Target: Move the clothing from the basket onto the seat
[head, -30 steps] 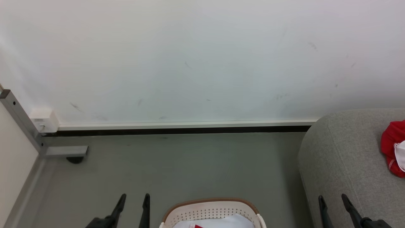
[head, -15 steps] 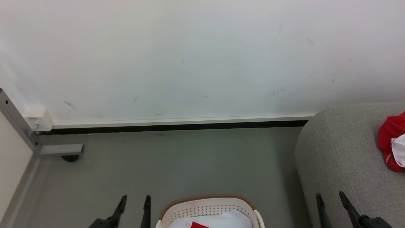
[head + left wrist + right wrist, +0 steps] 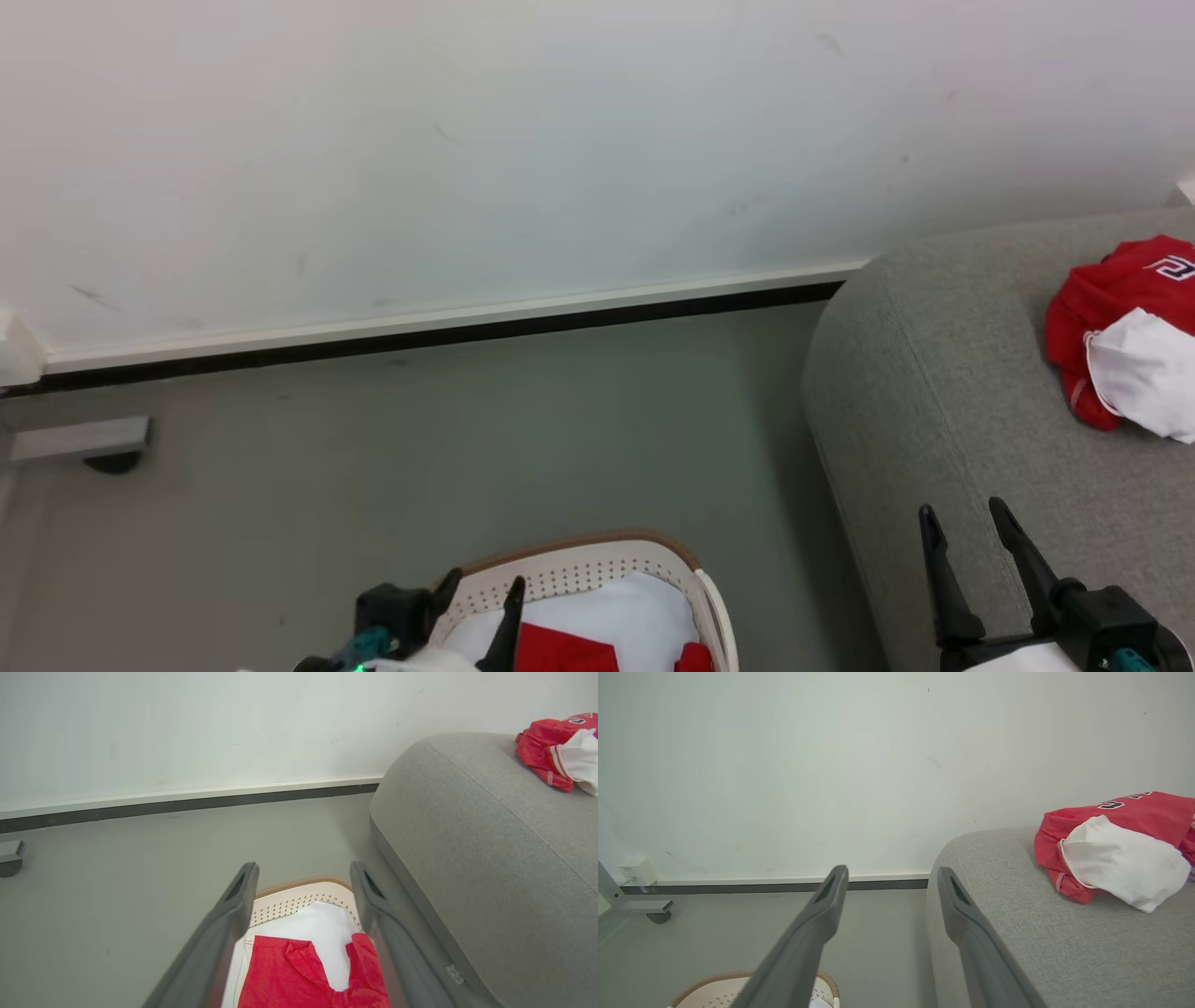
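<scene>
At three o'clock on the grey seat [image 3: 934,373] lies a red-and-white jersey [image 3: 1102,289] — its black-edged white lettering unreadable. More red clothing [image 3: 560,649] sits in the basket [image 3: 579,560] at six; left gripper [image 3: 484,583] and right gripper [image 3: 962,511] stand spread, empty.

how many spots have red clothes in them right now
2: one red bundle on the seat; one red piece in the basket, on a white sheet. More may be hidden deeper in the basket.
</scene>
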